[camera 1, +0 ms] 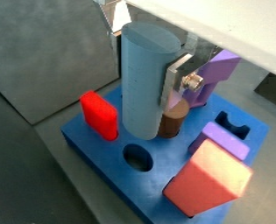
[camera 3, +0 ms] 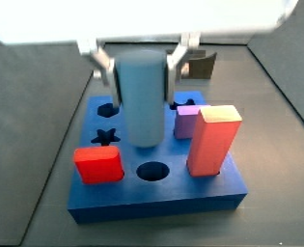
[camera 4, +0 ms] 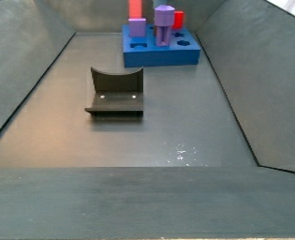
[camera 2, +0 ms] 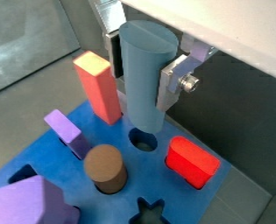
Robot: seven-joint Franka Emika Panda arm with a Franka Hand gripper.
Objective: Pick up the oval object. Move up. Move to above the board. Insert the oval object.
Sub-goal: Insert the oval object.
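My gripper (camera 1: pixel 152 80) is shut on the oval object (camera 1: pixel 144 83), a tall pale blue-grey peg held upright. A silver finger (camera 1: pixel 179 77) presses its side. The hold also shows in a wrist view (camera 2: pixel 143 74) and in a side view (camera 3: pixel 141 92). The peg hangs over the blue board (camera 1: pixel 99 156), its lower end just above and beside the open oval hole (camera 1: pixel 137 157), which also shows in a wrist view (camera 2: pixel 143 138) and a side view (camera 3: pixel 153 172). In a side view the board (camera 4: pixel 175 58) is far off and the gripper is out of frame.
Pieces stand in the board around the peg: a red block (camera 3: pixel 98 164), a tall salmon block (camera 3: pixel 215 140), a purple block (camera 3: pixel 188 121), a brown cylinder (camera 2: pixel 105 166) and a purple hexagonal column (camera 1: pixel 222 70). The fixture (camera 4: pixel 116 94) stands on the grey floor mid-bin.
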